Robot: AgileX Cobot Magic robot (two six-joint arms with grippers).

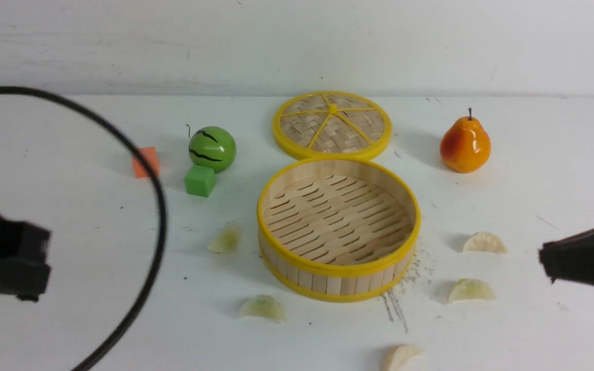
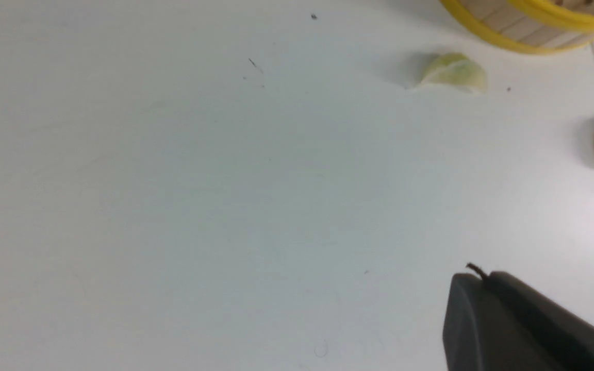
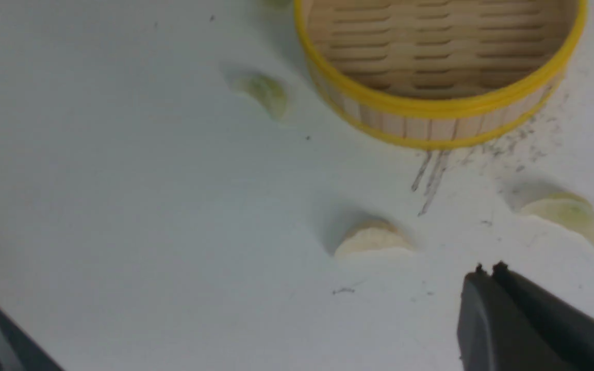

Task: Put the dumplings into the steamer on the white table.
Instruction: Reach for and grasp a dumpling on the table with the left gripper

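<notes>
You have the round bamboo steamer with yellow rims (image 1: pixel 338 270) standing open on the scuffed white surface (image 1: pixel 534 170). The five pale crescent dumplings (image 1: pixel 225 240) (image 1: pixel 262 307) (image 1: pixel 484 243) (image 1: pixel 471 290) (image 1: pixel 399 356) all lie outside it on that surface: two to the steamer's left, two to its right, and one nearer you than its front wall. Your black left pincer (image 2: pixel 477 277) has its jaws pressed together on nothing, over bare surface left of the steamer, and your black right pincer (image 3: pixel 488 270) is likewise closed and holds nothing, by the dumplings off the steamer's front right
</notes>
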